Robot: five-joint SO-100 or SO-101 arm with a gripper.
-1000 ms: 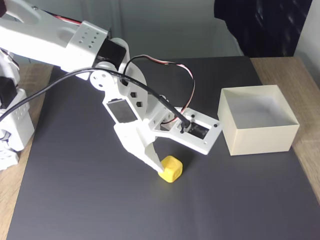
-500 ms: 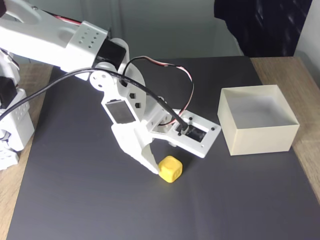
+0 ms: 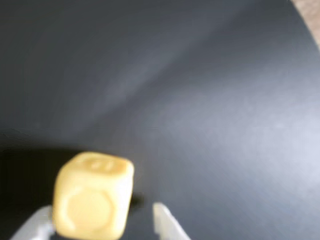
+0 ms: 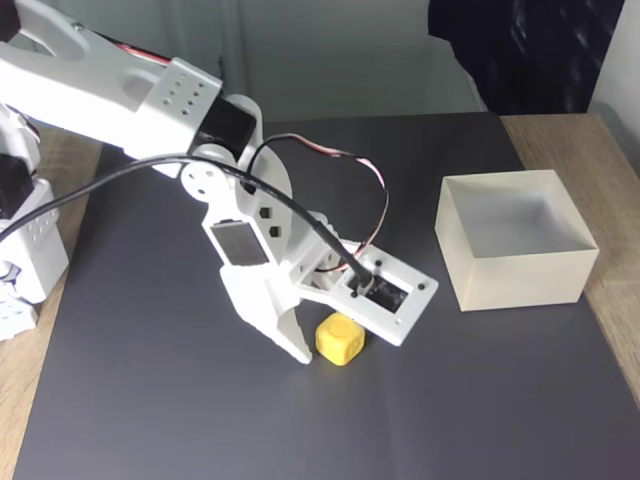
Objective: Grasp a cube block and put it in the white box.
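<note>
Now the gripper (image 4: 322,352) has dropped further over the cube block (image 4: 338,340), jaws open around it, not yet clamped. Closing comes next; white box (image 4: 520,278) waits well apart.

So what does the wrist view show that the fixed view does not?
Wrist view: the faint circular mark on the cube block, with one finger against its left side and the other apart on the right.
Fixed view: the white box to the right, the arm and its cables.
Both: the yellow cube on the dark mat between the open jaws.
</note>
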